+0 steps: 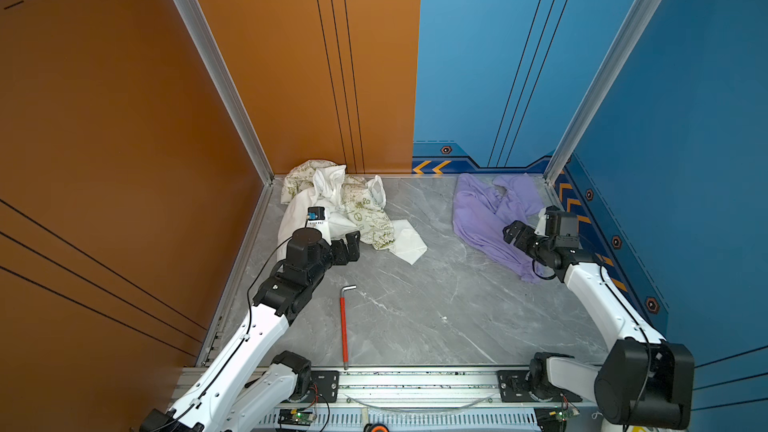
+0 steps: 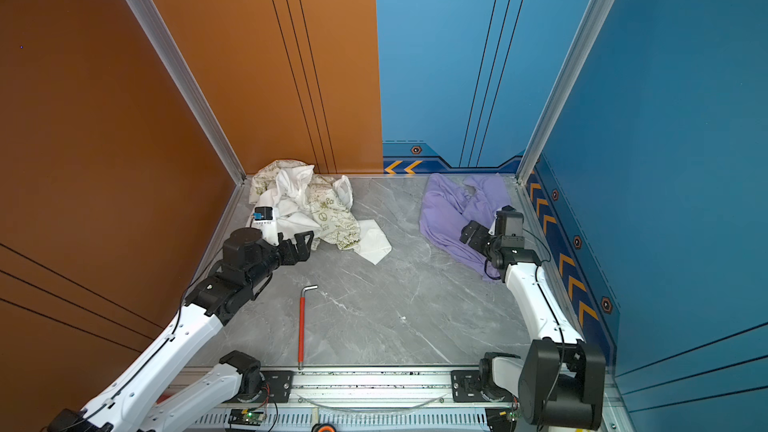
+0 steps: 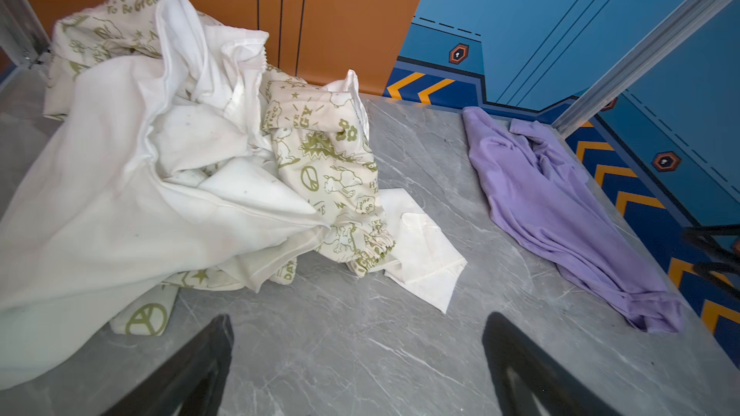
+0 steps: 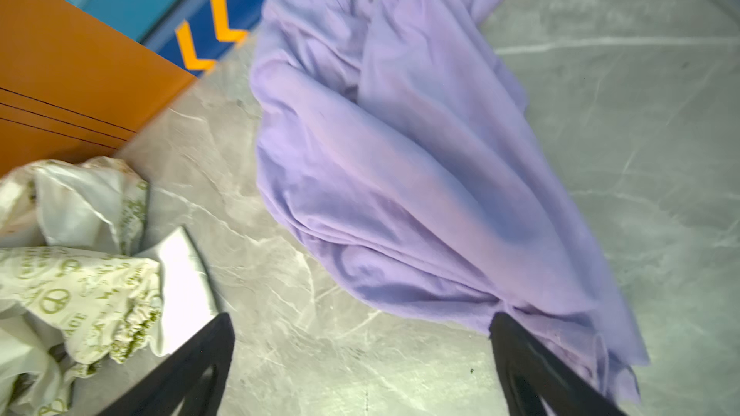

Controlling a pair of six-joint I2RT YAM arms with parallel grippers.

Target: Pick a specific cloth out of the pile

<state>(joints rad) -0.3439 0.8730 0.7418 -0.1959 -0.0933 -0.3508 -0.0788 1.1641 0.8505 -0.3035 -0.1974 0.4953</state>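
Note:
The lavender cloth [image 1: 484, 218] [image 2: 446, 218] lies crumpled and alone on the grey marble floor at the back right, apart from the pile; no lettering shows. The pile [image 1: 345, 201] [image 2: 309, 203] of white and green-printed cream garments sits in the back left corner. My right gripper [image 1: 515, 233] [image 2: 471, 233] [image 4: 360, 324] hovers open over the cloth's [image 4: 400, 154] near edge, with a bit of the cloth and bare floor between its fingers. My left gripper [image 1: 349, 246] [image 2: 300, 244] [image 3: 356, 324] is open and empty beside the pile's [image 3: 160, 162] near edge; the cloth [image 3: 560, 210] shows far off.
A red-handled hex key [image 1: 344, 326] [image 2: 301, 326] lies on the floor near the front middle. Orange walls [image 1: 124, 118] close the left and back left, blue walls [image 1: 685, 118] the right. An aluminium rail [image 1: 415, 380] runs along the front.

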